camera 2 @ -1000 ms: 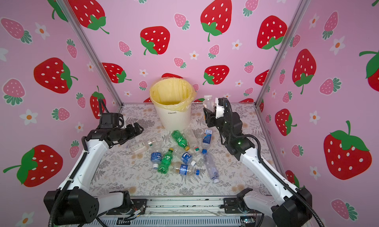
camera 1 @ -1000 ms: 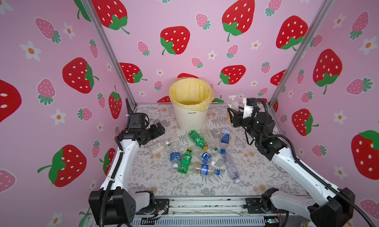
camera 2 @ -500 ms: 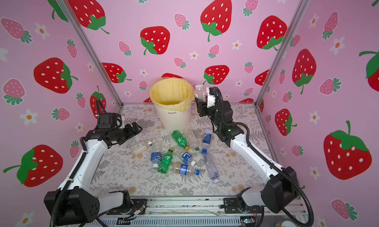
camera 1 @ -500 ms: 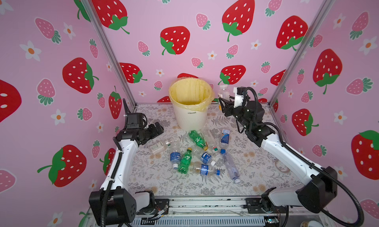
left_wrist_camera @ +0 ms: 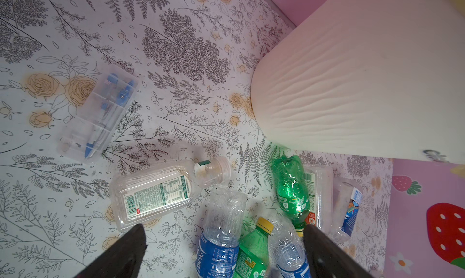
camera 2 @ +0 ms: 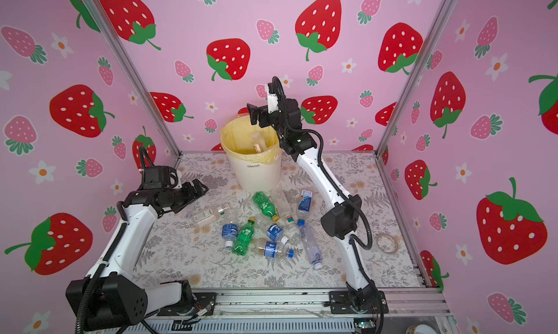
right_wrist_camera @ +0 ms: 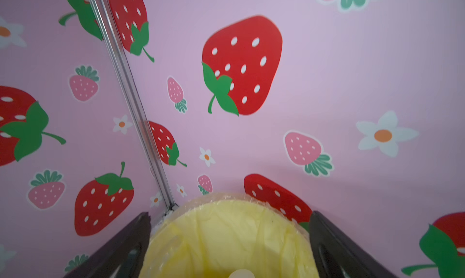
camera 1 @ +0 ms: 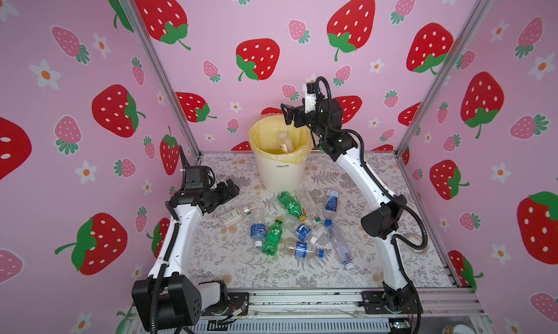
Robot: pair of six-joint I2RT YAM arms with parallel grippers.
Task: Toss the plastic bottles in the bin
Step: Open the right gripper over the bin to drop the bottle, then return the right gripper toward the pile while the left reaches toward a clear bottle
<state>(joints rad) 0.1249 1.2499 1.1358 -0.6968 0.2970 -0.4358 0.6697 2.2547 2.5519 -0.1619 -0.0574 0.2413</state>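
Observation:
The white bin (camera 1: pixel 280 177) (camera 2: pixel 256 178) with a yellow liner stands at the back of the table. My right gripper (camera 1: pixel 287 116) (camera 2: pixel 253 115) hangs open just above its right rim, with nothing between its fingers (right_wrist_camera: pixel 130 244). A blurred clear bottle (camera 1: pixel 285 142) (camera 2: pixel 258 142) is inside the bin below it. Several plastic bottles (camera 1: pixel 290 226) (camera 2: pixel 265 223) lie in a heap in front of the bin, two of them green (camera 1: pixel 273 235). My left gripper (camera 1: pixel 231 188) (left_wrist_camera: pixel 224 236) is open and empty, low over the heap's left side near a flat clear bottle (left_wrist_camera: pixel 161 196).
A clear plastic case (left_wrist_camera: pixel 98 113) holding blue drawing tools lies left of the heap. A roll of tape (camera 2: pixel 386 242) lies on the right of the table. Pink strawberry walls with metal posts (camera 1: pixel 157 69) close in three sides.
My right gripper swung left and up from beside the bin to over its rim, then opened and let go of the clear bottle, which now drops into the bin. The left arm stayed put.

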